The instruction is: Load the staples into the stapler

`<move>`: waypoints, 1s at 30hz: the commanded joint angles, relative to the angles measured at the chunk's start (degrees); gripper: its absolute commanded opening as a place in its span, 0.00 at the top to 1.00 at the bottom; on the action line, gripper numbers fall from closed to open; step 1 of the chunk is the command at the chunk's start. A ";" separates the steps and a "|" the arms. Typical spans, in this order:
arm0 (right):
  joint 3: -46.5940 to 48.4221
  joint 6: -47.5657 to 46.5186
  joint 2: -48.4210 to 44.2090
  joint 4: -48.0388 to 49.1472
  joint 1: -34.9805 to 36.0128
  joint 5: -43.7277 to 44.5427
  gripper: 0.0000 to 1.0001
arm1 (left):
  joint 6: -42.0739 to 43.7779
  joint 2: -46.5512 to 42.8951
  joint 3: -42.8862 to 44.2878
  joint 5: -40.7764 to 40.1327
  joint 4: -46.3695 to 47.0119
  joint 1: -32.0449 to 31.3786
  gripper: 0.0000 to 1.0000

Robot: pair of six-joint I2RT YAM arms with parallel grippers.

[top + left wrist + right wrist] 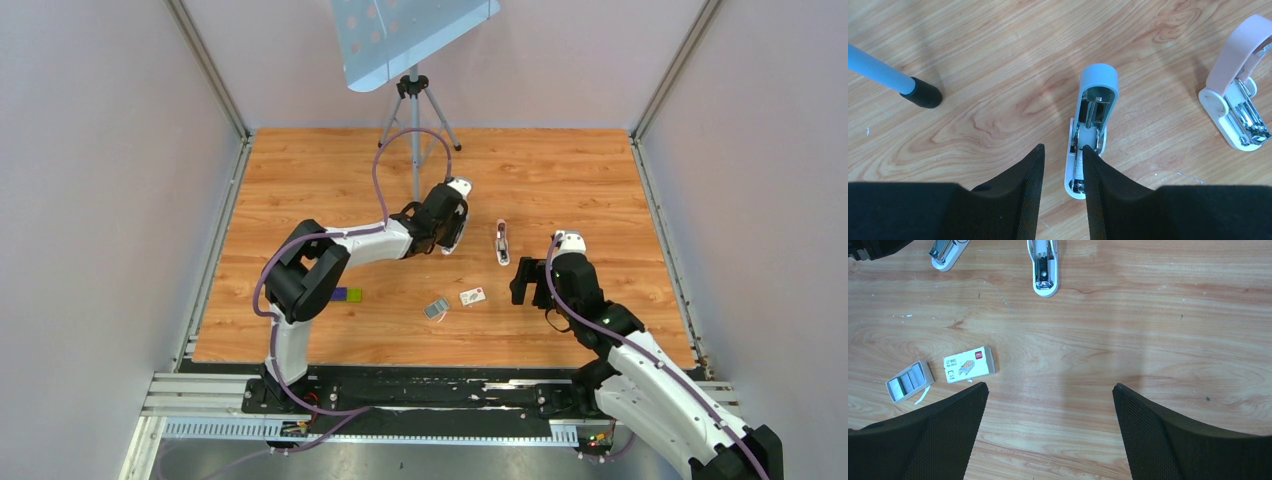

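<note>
The stapler (502, 242) is pale pink with a white base and lies hinged open on the wood, right of my left gripper (450, 238). In the left wrist view the stapler (1235, 60) is at the far right with its lid raised. A second, blue-grey stapler (1094, 107) lies open under my left gripper (1063, 147). The jaws are partly open with bare wood and part of that stapler's base between them, and the right fingertip (1089, 152) rests over that stapler's metal channel. The staples (909, 381) sit in a small grey tray. My right gripper (1050, 386) stands wide open over bare wood.
A white labelled staple box (969, 364) lies beside the tray. A purple-and-green block (347, 295) sits near the left arm's elbow. A tripod (415, 110) with a blue panel stands at the back, one foot (923, 95) close to my left gripper.
</note>
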 commanded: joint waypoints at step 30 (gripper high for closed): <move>0.54 -0.45 -0.60 -0.27 -1.03 1.88 0.00 | 0.06 2.50 0.71 0.29 0.45 -0.26 0.63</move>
